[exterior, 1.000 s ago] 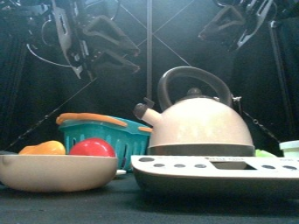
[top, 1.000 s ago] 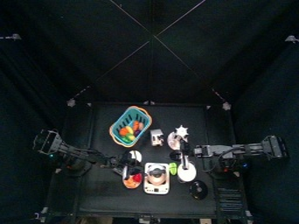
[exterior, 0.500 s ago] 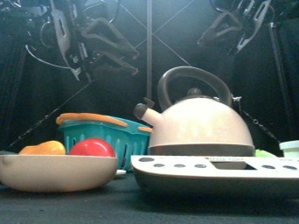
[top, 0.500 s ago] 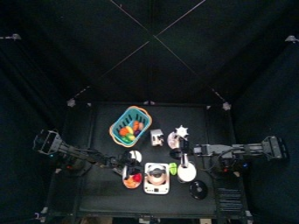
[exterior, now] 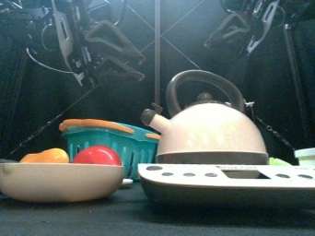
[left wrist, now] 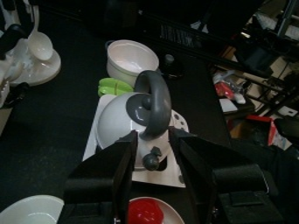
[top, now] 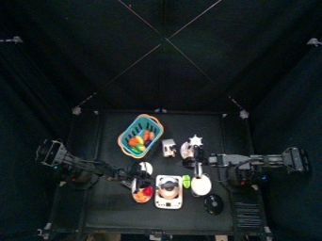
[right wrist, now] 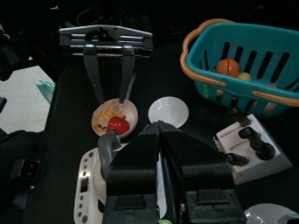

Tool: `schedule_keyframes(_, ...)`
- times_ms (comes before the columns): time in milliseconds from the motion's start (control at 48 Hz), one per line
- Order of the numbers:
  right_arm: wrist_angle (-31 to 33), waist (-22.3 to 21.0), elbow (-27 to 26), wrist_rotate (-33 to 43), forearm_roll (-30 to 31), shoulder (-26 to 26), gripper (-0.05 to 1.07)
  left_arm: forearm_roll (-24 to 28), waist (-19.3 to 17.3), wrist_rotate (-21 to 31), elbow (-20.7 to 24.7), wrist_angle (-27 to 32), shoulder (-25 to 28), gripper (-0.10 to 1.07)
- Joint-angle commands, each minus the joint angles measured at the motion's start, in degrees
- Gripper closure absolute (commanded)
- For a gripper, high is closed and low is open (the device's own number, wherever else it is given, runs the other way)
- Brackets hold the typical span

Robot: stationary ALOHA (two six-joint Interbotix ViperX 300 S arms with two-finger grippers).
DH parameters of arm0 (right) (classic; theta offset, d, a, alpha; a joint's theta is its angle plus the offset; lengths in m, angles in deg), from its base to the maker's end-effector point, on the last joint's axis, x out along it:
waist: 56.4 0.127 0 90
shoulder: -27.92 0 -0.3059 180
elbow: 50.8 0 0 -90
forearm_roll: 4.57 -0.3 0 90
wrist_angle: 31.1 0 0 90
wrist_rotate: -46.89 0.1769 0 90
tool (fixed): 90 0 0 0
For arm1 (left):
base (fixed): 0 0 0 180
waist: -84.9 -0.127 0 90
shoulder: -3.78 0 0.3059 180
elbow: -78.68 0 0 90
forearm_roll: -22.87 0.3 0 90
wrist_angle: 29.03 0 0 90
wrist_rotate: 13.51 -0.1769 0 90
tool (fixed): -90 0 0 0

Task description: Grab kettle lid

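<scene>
Fruit [right wrist: 230,67] in teal basket [right wrist: 271,39]

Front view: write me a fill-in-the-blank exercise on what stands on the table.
The kettle stands to the ___ of the bowl. Behind the bowl stands a teal ___. The red fruit lies in the ___. The left claw has its jaws ___.
Missing words: right; basket; bowl; open.
</scene>
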State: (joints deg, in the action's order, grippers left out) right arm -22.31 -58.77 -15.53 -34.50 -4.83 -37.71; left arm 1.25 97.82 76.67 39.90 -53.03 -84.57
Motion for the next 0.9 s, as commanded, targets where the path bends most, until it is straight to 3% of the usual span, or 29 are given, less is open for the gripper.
schedule_keyframes(0,0.0,1.14,-2.2,0.09,-0.53,0.26,0.82,-0.09,-0.09,-0.09,0.7,-0.44,-0.53,0.22)
schedule_keyframes(500,-1.23,8.0,-2.37,-0.26,-4.13,0.7,0.82,0.0,-0.09,-0.09,0.62,-0.44,-0.44,0.22)
schedule_keyframes(708,-7.65,8.44,-0.26,-0.26,-4.92,0.79,0.75,0.0,-0.26,-0.09,0.62,-0.44,-0.35,0.22)
schedule_keyframes(875,-16.87,10.2,1.58,-0.35,-5.8,0.79,0.66,0.0,-0.35,-0.09,0.53,-0.44,-0.44,0.22)
